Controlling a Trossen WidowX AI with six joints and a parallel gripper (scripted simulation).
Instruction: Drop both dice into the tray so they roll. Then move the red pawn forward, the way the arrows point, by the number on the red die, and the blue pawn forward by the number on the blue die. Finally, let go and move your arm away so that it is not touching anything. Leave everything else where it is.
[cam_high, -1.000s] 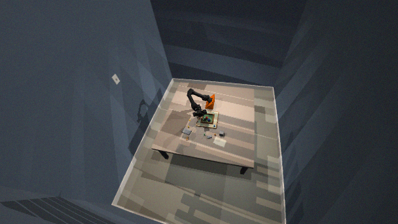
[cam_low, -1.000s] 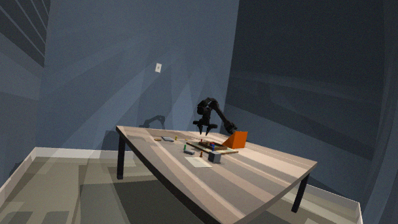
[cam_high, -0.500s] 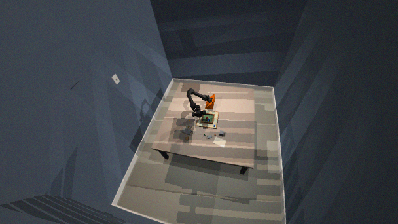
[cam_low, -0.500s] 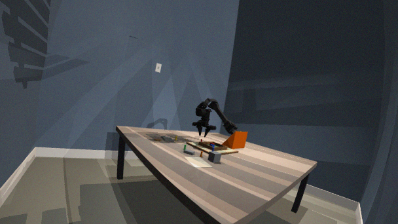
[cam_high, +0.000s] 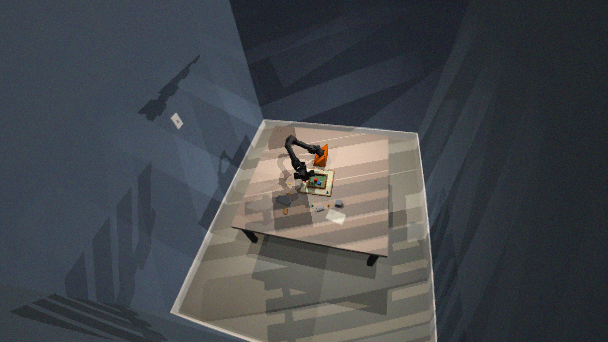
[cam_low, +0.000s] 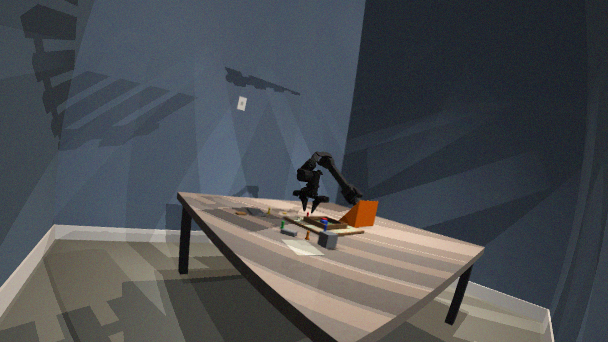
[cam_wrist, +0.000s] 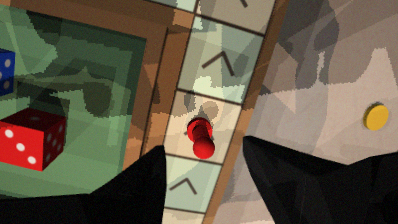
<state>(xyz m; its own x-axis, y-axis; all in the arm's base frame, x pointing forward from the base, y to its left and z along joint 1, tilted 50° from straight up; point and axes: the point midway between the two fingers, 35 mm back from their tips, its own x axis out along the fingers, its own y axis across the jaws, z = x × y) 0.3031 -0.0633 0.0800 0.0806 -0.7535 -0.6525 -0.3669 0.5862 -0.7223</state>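
In the top view, the board (cam_high: 331, 188) (cam_low: 353, 231) (cam_wrist: 212, 50) is seen under the arm, with the tray (cam_high: 327, 181) (cam_low: 336, 227) (cam_wrist: 90, 24) set within it. The red die (cam_high: 315, 180) (cam_wrist: 27, 142) and the blue die (cam_high: 319, 183) (cam_wrist: 6, 72) are inside the tray, so the dropping is judged done. The blue pawn (cam_high: 327, 192) (cam_low: 325, 225) is placed near a board corner. The number it is owed is perhaps unreadable at this size.

In the exterior view, the claw (cam_high: 312, 174) (cam_low: 309, 211) (cam_wrist: 204, 149) is held above the board, pointed down, its fingers apart. The red pawn (cam_low: 307, 214) (cam_wrist: 202, 140) is seen beneath.

In the wrist view, the claw is released, with nothing grasped; the red pawn is framed between the fingertips, upright on an arrow square beside the tray. It is judged about to be gripped, and its forward move is taken to be still due, as is the blue pawn's, then the final withdrawal. Three pips are shown on one side of the red die, but its upper face is too dark to be read safely. Chevrons are marked on the squares; no brand, label or lettering can be read in any view.
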